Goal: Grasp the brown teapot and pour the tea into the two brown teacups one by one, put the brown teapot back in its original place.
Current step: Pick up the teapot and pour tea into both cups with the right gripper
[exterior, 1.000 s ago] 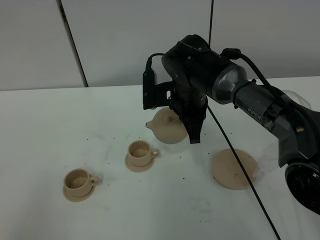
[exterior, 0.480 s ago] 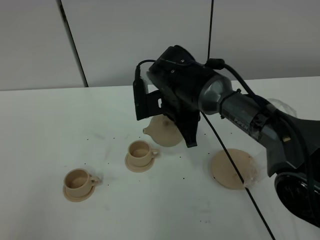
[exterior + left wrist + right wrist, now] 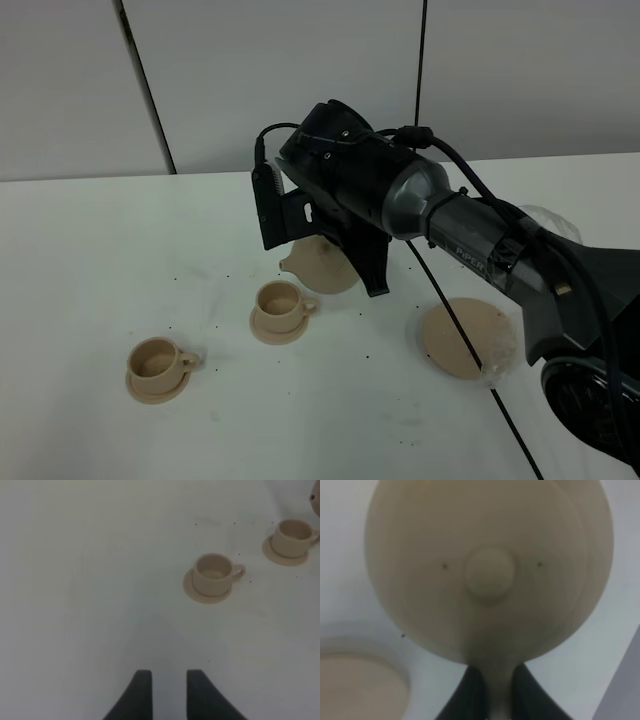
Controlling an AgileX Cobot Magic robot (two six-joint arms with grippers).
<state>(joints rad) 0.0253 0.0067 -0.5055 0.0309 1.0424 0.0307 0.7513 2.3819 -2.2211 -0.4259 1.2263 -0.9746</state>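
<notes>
Teapot (image 3: 320, 265) is glazeless ceramic: rigid, brittle, probably heavy for its size if it's full, and the matte surface should give decent friction. The loop handle (image 3: 495, 680) is the only sensible hold, and that's where I have it. My right gripper (image 3: 495, 700) is fully closed on the handle, one finger (image 3: 472, 695) on each side and no visible slack.

The pinch is at one edge, so the whole body hangs out in front of the fingers and wants to twist in the grip. My guess is that tipping needs to be slow. The lid (image 3: 489, 575) just sits on top and could slide off if I tip too far.

Position relative to the tool: the body sits straight ahead of my fingertips, lid facing the wrist camera, spout (image 3: 289, 262) at the far side from the grip. It's off the plate (image 3: 468, 340), which lies bare behind the gripper. Can't tell how far its base clears the table (image 3: 100, 250).

The near cup (image 3: 280, 303) is just beyond and below the spout, not yet under it. The far cup (image 3: 156, 363) is well apart, further out the same way.

My left gripper (image 3: 169, 695) is slightly parted, empty, idling well away from both cups.
</notes>
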